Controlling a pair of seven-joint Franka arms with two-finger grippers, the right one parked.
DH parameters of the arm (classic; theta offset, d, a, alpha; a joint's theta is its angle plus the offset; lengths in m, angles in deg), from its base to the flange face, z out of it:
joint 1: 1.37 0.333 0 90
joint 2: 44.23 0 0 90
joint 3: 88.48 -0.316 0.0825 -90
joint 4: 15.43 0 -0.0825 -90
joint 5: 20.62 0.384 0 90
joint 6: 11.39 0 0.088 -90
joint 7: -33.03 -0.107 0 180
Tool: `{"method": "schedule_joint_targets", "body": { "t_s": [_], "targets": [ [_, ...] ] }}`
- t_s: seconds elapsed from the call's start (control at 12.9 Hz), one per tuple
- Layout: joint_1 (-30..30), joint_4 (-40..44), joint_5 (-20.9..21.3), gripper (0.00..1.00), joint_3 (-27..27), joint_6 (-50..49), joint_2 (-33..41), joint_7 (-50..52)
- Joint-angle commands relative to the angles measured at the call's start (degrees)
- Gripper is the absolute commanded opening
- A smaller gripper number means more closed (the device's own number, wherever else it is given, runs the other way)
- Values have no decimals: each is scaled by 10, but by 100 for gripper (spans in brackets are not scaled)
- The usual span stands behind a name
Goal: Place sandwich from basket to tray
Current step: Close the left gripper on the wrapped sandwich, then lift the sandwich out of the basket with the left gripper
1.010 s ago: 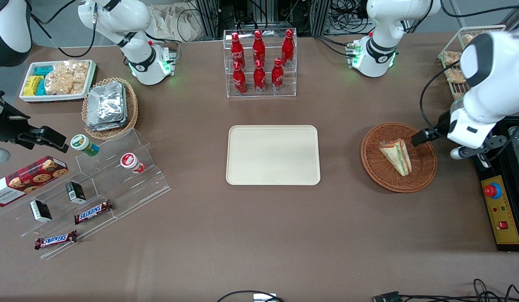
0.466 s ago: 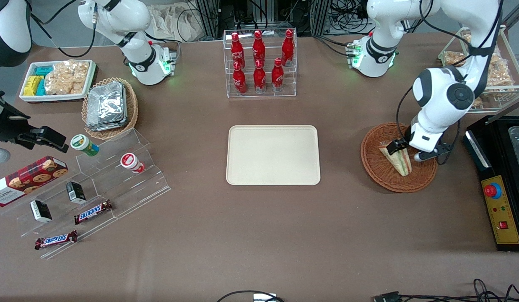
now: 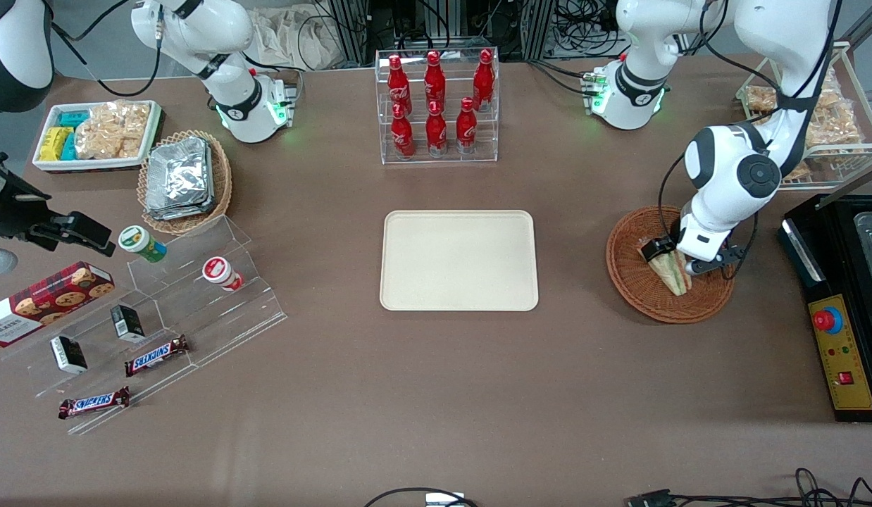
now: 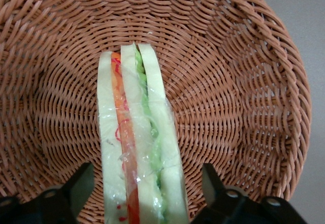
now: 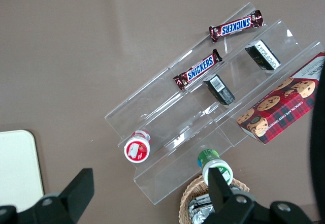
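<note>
In the basket, sandwich lies between the spread pincer fingers

Woven wicker basket; sandwich seemingly film-wrapped.

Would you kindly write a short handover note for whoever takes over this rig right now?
Tool: open, low inside the basket, one finger on each side of the sandwich, not closed on it.
Sandwich: lying in the basket, in its clear wrap, not yet lifted.
Tray: at the table's middle, toward the parked arm's end from the basket, with nothing on it.
Done: approach and straddle.
Left: close on the sandwich, lift it, carry it to the tray, release.
</note>
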Motion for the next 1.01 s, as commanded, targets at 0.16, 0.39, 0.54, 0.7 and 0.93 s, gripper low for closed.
{"method": "schedule_joint_targets", "body": {
  "t_s": [0.16, 0.39, 0.54, 0.7, 0.93],
  "targets": [
    [-2, 6, 9, 0, 1, 7, -1, 0],
    [-2, 9, 9, 0, 2, -19, 31, 0],
    [-3, 14, 12, 0, 5, -85, 77, 0],
    [-3, 37, 28, 0, 7, -171, 133, -2],
    [-24, 158, 36, 0, 12, -366, 172, -6]
  ]
}}
